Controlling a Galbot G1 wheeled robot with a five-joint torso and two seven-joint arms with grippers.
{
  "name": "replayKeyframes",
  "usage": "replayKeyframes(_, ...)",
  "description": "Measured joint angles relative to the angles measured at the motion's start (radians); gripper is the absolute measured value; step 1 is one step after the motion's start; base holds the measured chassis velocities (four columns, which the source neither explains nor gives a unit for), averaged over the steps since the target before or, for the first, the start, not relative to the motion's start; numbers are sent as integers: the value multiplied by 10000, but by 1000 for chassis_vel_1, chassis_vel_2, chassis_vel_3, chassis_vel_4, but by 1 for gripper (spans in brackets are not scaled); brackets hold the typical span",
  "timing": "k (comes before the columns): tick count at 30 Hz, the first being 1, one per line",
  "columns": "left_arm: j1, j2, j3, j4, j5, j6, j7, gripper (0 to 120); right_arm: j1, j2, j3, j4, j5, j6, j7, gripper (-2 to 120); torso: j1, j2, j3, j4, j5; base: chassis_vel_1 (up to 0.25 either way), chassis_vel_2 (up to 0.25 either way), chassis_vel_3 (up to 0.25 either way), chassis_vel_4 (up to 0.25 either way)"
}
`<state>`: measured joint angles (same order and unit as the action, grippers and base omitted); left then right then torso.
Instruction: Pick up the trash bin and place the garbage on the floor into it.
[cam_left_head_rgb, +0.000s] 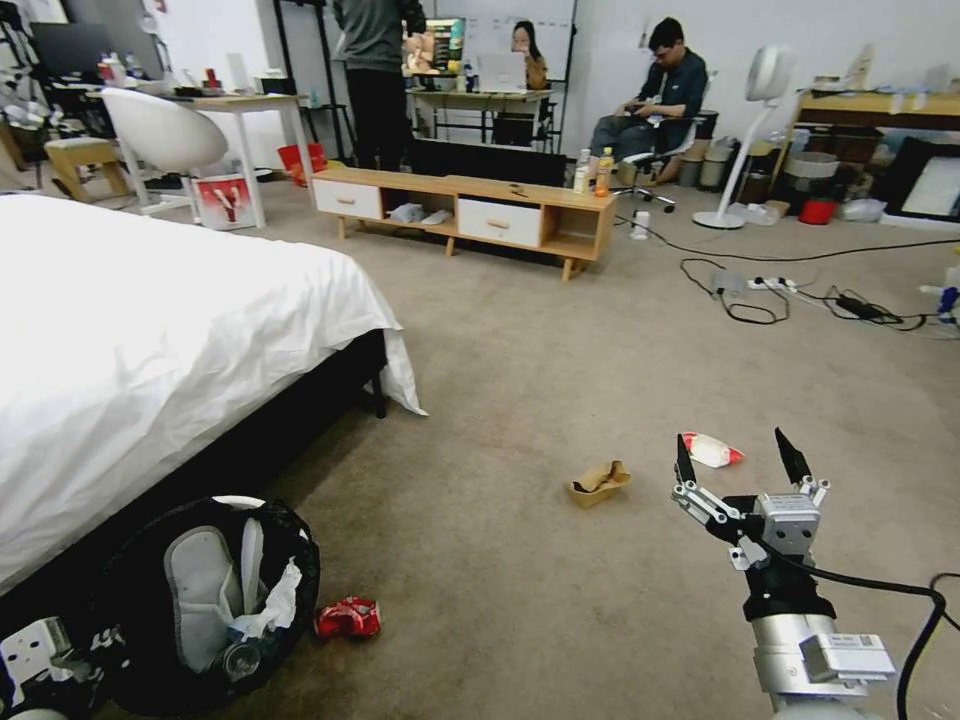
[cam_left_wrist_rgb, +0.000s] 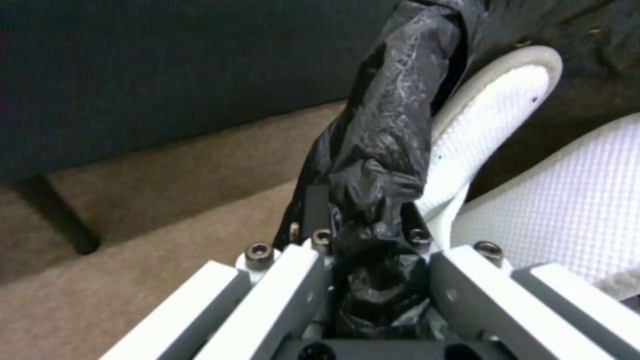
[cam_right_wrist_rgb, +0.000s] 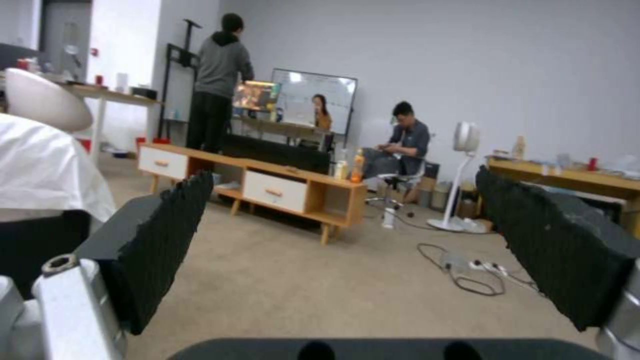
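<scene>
Beige floor (cam_left_head_rgb: 520, 400): bed (cam_left_head_rgb: 150, 330) beside left-gripper (cam_left_wrist_rgb: 373, 280)-held trash bin (cam_left_head_rgb: 140, 620); right gripper (cam_left_head_rgb: 740, 462) fingers wide.

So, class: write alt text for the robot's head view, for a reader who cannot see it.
The right gripper hangs open above beige carpet, near a red-and-white packet and tan cardboard. Lower left, beside a white bed, the black-lined trash bin holds tissues; a crushed red can lies beside it.
</scene>
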<state>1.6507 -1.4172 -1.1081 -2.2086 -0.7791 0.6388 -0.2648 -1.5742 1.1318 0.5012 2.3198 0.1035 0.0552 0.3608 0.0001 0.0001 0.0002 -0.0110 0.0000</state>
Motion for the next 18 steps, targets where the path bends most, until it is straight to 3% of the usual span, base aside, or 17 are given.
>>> replayKeyframes(18, 78, 6, -45, -70, -16, -1, 21, 1, 1, 113, -24, -48, -34, 51, -35, 100, 0, 0, 0, 0, 1, 78, 76, 76, 76)
